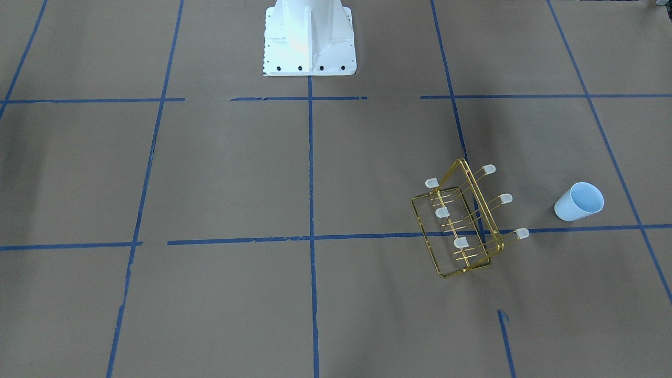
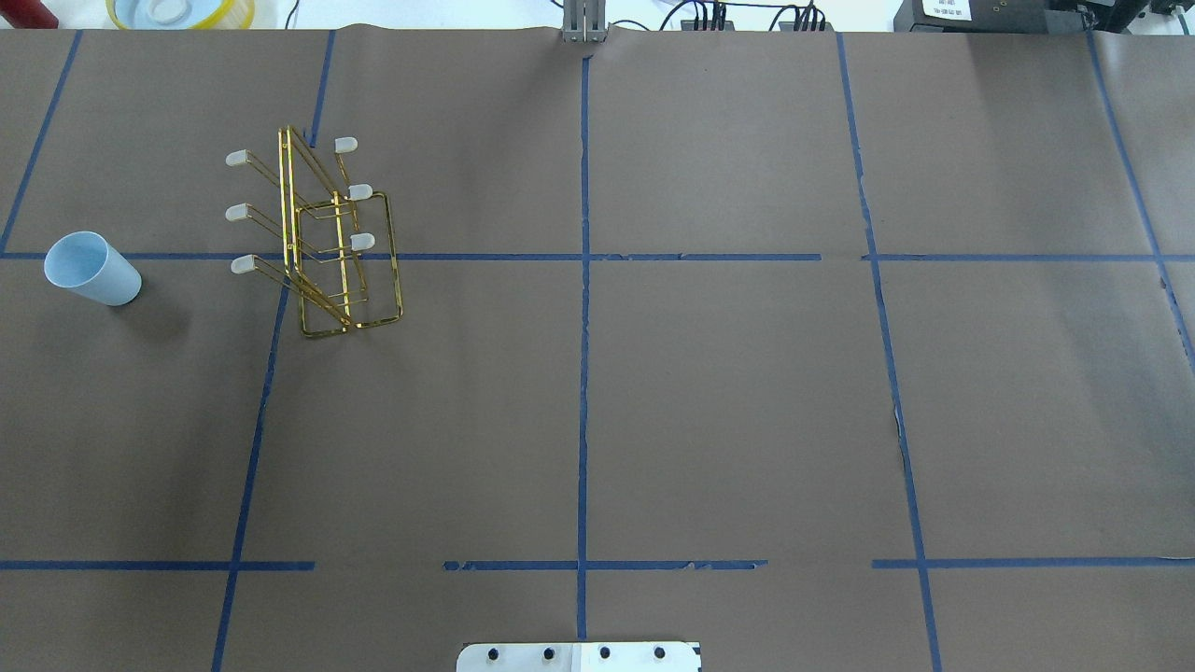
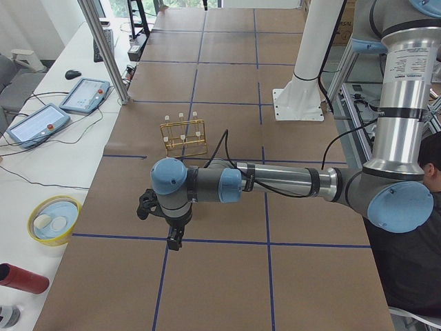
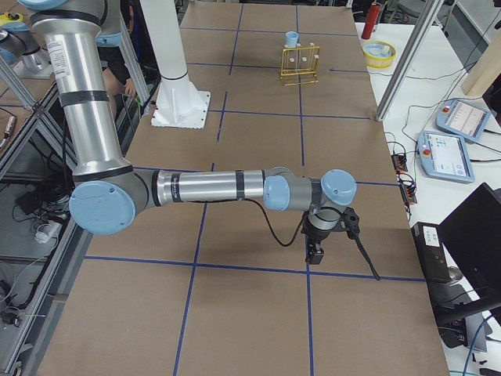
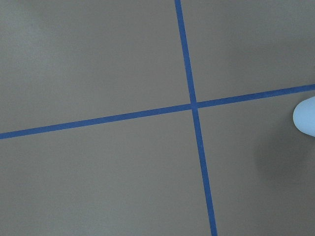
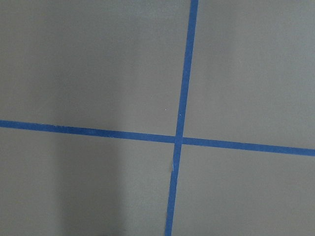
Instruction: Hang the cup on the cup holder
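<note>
The pale blue cup [image 2: 91, 269] stands mouth up on the brown table, at the robot's far left; it also shows in the front view [image 1: 579, 202]. The gold wire cup holder [image 2: 341, 252] stands beside it and apart from it, toward the table's middle, with all its white-capped prongs bare [image 1: 464, 220]. The left gripper [image 3: 173, 241] shows only in the left side view, hanging over the table, and I cannot tell if it is open or shut. The right gripper [image 4: 315, 254] shows in the right side view and at the top edge of the left side view, far from both, state unclear. The left wrist view shows the cup's edge [image 5: 306, 116].
The white robot base [image 1: 308, 39] stands at the table's near-robot edge. A yellow-rimmed bowl [image 3: 54, 221] and a red cylinder [image 3: 21, 279] lie off the table's far edge, with teach pendants [image 3: 86, 93] and a metal post [image 3: 103, 48]. Blue tape lines grid the table.
</note>
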Controlling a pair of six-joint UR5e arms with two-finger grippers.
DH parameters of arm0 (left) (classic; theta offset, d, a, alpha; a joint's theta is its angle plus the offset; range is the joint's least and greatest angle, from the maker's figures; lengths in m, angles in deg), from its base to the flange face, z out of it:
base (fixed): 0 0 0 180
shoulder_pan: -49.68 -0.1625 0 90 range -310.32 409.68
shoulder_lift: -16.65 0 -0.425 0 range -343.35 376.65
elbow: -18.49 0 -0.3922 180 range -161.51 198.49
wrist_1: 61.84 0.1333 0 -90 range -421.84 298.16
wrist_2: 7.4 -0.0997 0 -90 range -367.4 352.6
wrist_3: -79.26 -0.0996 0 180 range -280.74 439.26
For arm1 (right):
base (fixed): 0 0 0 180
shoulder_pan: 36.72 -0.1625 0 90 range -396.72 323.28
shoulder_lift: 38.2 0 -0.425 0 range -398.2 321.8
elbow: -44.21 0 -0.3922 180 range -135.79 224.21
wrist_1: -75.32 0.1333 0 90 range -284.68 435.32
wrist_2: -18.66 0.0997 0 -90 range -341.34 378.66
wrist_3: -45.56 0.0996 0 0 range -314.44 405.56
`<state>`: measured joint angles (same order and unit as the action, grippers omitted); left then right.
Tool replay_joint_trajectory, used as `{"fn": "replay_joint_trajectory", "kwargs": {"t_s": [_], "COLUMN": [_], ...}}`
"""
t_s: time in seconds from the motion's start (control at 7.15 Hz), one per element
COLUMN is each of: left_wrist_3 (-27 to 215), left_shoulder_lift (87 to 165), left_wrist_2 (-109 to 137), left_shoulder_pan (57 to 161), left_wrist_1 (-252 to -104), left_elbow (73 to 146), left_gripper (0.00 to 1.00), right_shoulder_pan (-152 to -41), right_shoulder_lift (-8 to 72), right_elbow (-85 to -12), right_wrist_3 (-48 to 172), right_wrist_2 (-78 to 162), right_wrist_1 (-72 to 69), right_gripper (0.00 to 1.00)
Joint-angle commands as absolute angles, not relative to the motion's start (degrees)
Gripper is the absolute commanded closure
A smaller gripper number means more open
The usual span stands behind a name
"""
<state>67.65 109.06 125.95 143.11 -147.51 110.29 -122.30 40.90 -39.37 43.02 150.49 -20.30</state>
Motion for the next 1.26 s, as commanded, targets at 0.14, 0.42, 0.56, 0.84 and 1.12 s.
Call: {"fn": "replay_joint_trajectory", "kwargs": {"t_s": [0.14,0.42,0.56,0.84,1.12], "left_wrist_3": [67.74,67.75,67.74,68.01,74.13], "left_shoulder_lift": [109.46,109.46,109.64,109.99,110.69], "left_wrist_2": [126.11,126.02,126.02,126.11,126.19], "left_shoulder_pan": [143.11,143.11,143.11,143.11,143.02], "left_wrist_1": [-147.71,-147.71,-147.80,-148.23,-150.43], "left_elbow": [110.25,110.25,110.43,110.69,110.78], "left_gripper": [0.00,0.00,0.00,0.00,0.00], "right_shoulder_pan": [-122.33,-122.33,-122.33,-122.33,-122.33], "right_shoulder_lift": [40.90,40.90,40.90,40.90,40.90], "right_elbow": [-39.37,-39.37,-39.37,-39.37,-39.37], "right_wrist_3": [43.01,43.01,43.01,43.01,43.01], "right_wrist_2": [150.49,150.49,150.49,150.49,150.49], "right_wrist_1": [-20.30,-20.30,-20.30,-20.30,-20.30], "right_gripper": [0.00,0.00,0.00,0.00,0.00]}}
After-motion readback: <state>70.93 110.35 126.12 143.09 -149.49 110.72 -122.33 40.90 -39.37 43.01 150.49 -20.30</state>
